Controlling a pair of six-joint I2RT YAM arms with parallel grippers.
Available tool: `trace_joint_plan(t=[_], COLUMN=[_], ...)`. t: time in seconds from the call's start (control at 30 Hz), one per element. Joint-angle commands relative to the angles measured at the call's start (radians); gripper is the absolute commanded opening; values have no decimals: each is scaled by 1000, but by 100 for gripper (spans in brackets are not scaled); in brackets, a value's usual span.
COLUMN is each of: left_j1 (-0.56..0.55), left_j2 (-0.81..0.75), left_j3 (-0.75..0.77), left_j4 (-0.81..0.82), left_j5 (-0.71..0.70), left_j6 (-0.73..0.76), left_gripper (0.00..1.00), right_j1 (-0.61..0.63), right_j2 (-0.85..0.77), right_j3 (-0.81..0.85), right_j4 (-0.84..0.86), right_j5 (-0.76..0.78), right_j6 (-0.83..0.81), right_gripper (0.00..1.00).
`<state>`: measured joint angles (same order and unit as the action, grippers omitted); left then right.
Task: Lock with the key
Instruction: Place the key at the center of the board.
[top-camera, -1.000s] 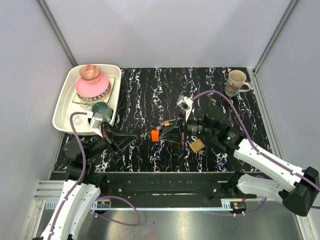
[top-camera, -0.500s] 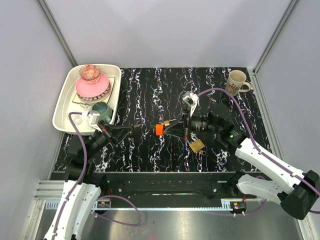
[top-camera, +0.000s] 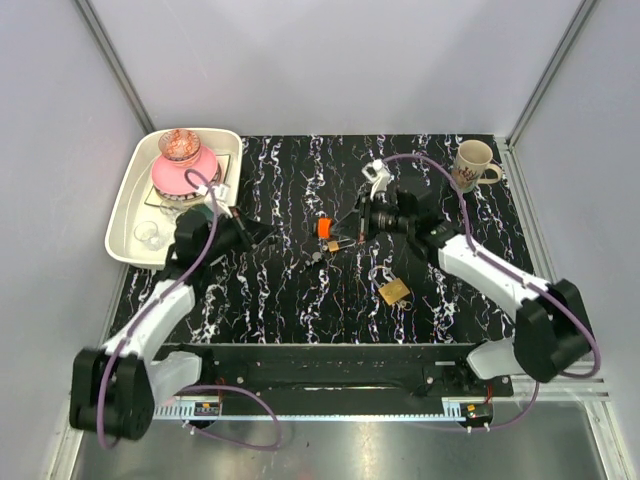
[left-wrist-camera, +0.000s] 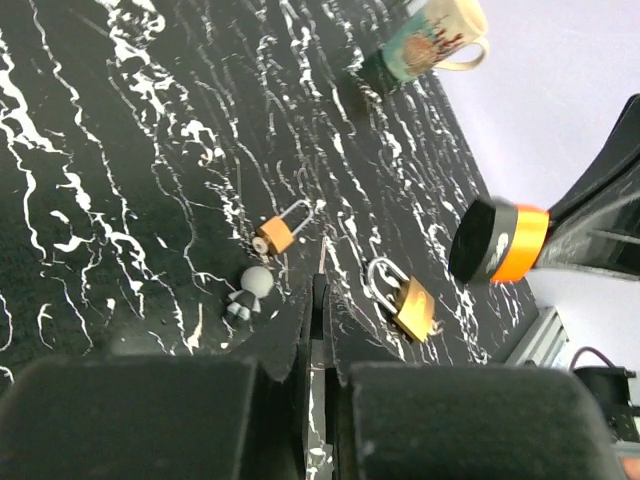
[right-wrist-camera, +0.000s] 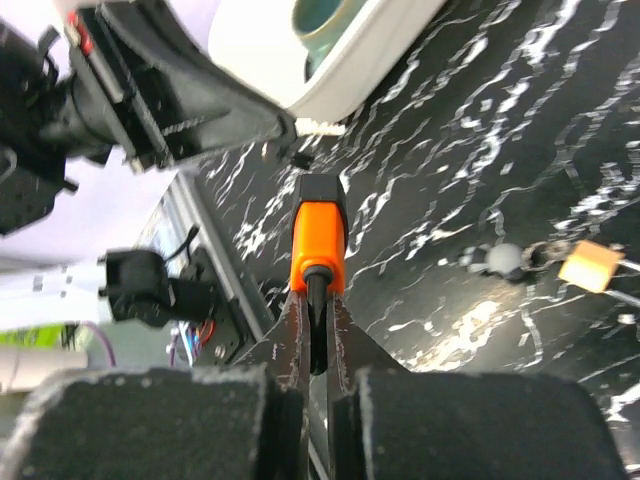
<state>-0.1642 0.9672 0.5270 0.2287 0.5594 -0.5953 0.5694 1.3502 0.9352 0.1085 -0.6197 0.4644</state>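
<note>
My right gripper (top-camera: 340, 232) (right-wrist-camera: 315, 300) is shut on the key (top-camera: 324, 227) (right-wrist-camera: 318, 235). Its orange head sticks out past the fingertips, and the metal blade is hidden. The key hangs above the black mat, just beyond a small padlock (top-camera: 332, 245) (left-wrist-camera: 275, 234) (right-wrist-camera: 590, 268) lying with its shackle closed. Next to this padlock lies a small grey piece (top-camera: 316, 256) (left-wrist-camera: 251, 290). A larger brass padlock (top-camera: 393, 291) (left-wrist-camera: 411, 306) lies nearer the front. My left gripper (top-camera: 266, 234) (left-wrist-camera: 318, 288) is shut on nothing, left of the key and well above the mat.
A white tray (top-camera: 126, 210) at the back left holds a pink bowl (top-camera: 184, 176) and glassware. A printed mug (top-camera: 473, 165) (left-wrist-camera: 435, 35) stands at the back right corner. Grey walls enclose the mat on three sides.
The left gripper has moved toward the back. The right gripper has carried the key away from the front, toward the back. Both padlocks lie where they were.
</note>
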Motion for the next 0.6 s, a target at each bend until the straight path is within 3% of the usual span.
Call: trace_joint_plan(t=[0.0,0.23,0.3,0.57], left_j1=[-4,-34,-35,-37], left_j2=[172,555,614,815], left_j3=[99,252,298,445], left_j4=[165,208,215,87], left_j5=[-42,-69,-61,-69], left_j6=[17,49,51,98], left_gripper=[0,0,0,0], right_j1=[-132,-224,-224,-224], right_j2=[128,395,478,628], right_j3=[118,269,354,447], right_j4=[140,123,32,-52], right_j5=[-20,-26,-8,6], right_j6=[123,171,146,157], right_gripper=[0,0,0,0])
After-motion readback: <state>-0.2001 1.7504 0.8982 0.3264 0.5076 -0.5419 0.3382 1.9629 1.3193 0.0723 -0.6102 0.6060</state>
